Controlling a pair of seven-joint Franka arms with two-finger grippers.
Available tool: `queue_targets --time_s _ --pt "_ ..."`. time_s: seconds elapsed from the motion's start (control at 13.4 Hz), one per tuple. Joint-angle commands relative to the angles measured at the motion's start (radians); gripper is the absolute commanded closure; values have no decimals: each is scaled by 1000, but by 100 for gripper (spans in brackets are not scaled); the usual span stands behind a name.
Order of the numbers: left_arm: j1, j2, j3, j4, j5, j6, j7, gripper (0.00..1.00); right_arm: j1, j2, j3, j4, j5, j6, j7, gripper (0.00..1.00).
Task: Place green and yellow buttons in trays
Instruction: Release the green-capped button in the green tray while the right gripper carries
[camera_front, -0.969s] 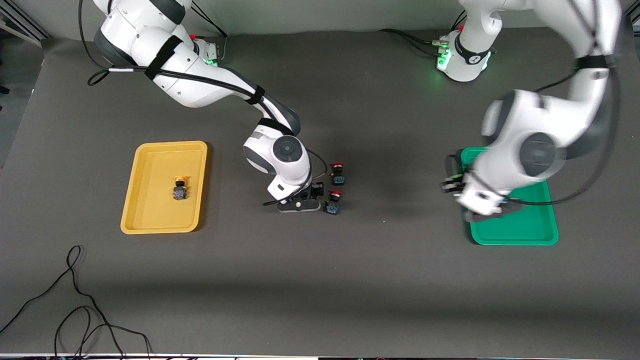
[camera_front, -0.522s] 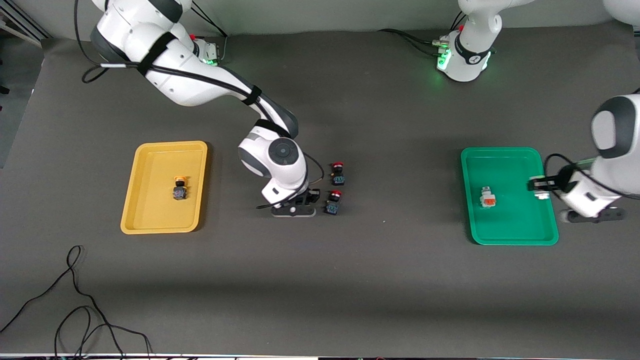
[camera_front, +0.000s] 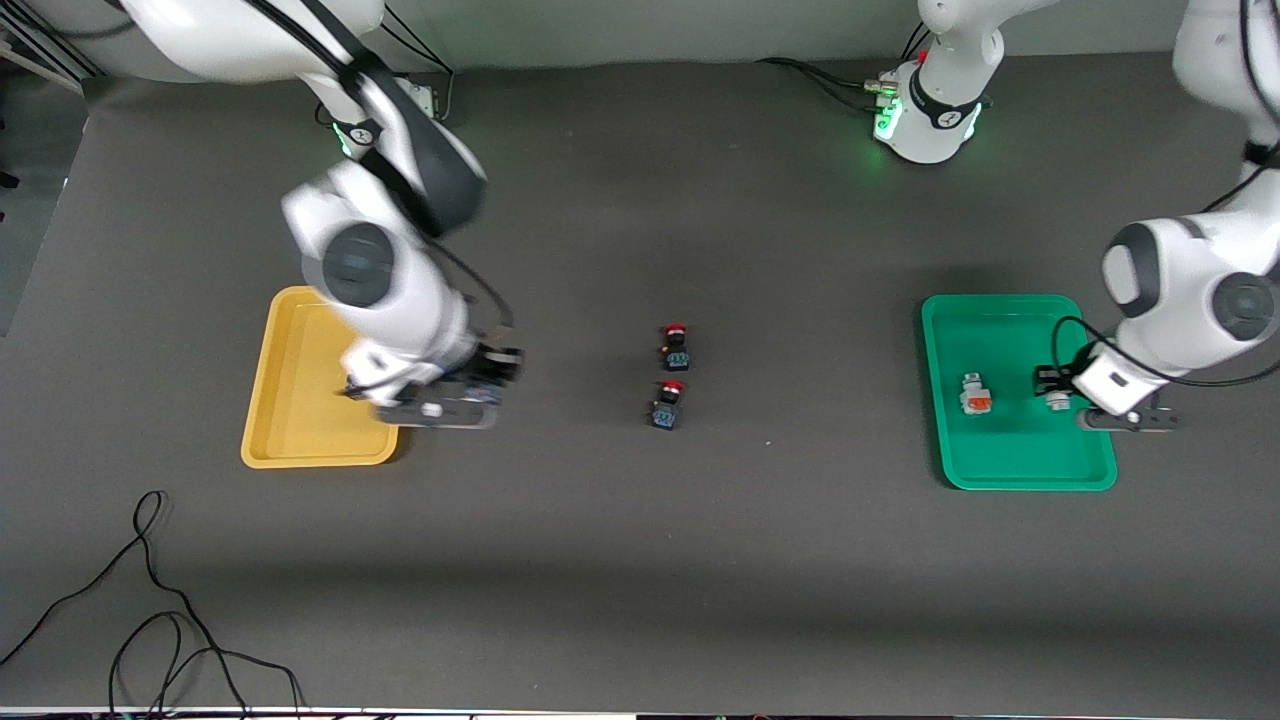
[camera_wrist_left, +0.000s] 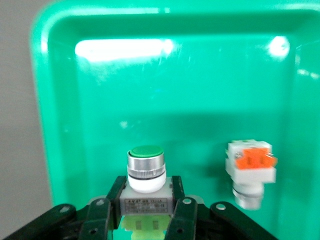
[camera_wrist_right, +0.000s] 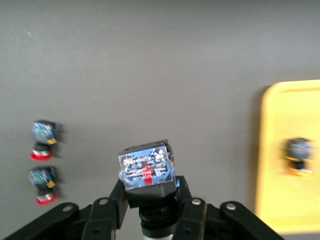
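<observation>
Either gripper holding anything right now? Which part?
Left gripper clamps the green-capped push button by its grey-white body, over the green plastic tray. Right gripper clamps a black-bodied push button by its body.

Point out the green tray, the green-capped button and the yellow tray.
green tray (camera_front: 1020, 470), front view, bare floor near its rim
green-capped button (camera_wrist_left: 146, 152), left wrist view, its green cap
yellow tray (camera_front: 300, 420), front view, bare floor
</observation>
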Motion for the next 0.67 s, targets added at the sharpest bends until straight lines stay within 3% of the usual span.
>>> queue_targets --time_s 0.0,0.07,0.22,0.45,0.6 --pt "28 19 -7 -23 19 65 15 100 -16 -132 -141 -38 111 -104 -207 100" --pt "28 16 -7 -19 21 59 16 93 -20 -161 -193 -38 121 -142 -285 100" --pt "25 19 -9 -10 19 54 13 1 -32 -193 -301 -62 121 -219 -465 100" --pt "28 2 -9 39 21 -18 13 0 -51 -213 -395 -160 119 -164 -609 100" --pt "25 -32 -12 131 19 -201 18 0 -52 -213 -436 -254 118 -39 -665 100"
